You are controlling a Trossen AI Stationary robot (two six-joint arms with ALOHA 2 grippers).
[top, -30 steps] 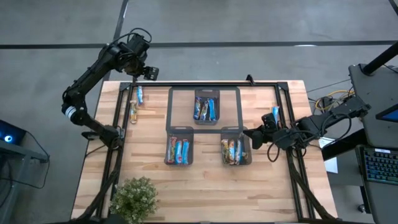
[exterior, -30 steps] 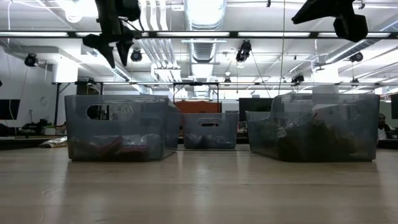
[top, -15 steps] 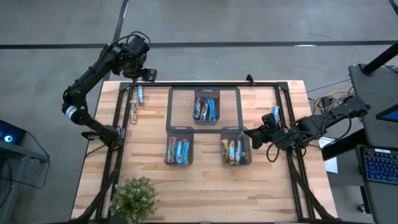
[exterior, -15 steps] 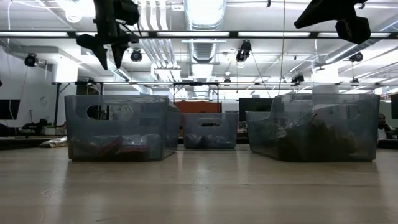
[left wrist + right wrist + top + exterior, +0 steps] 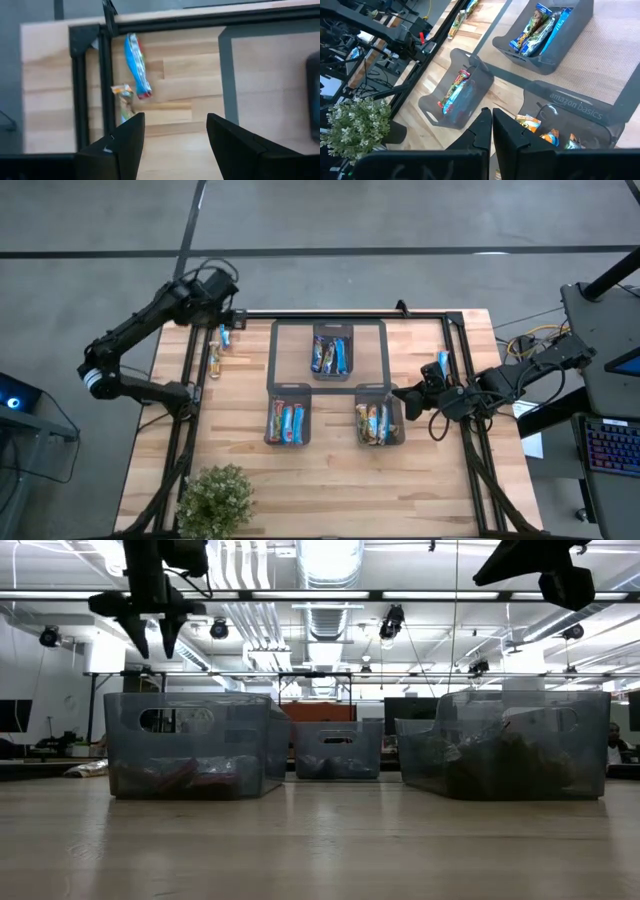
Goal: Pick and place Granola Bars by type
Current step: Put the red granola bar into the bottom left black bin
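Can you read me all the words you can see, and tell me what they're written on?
"amazon basics": on the rim of the bin nearest the right gripper, in the right wrist view.
Granola bar wrappers: print is there, but too blurred to read.
Loose blue bar on the table: too blurred to read.
Nothing else readable.

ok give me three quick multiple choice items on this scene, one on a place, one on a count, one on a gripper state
1. Where is the potted plant?
A. table's near-left corner
B. inside a bin
C. far-right corner

2. How many bins hold bars?
A. two
B. three
C. five

3. The left gripper is
A. shut on a bar
B. open and empty
C. out of view

Answers: 1 A, high view shows it there. 2 B, three bins with bars. 3 B, fingers apart above the loose blue bar.
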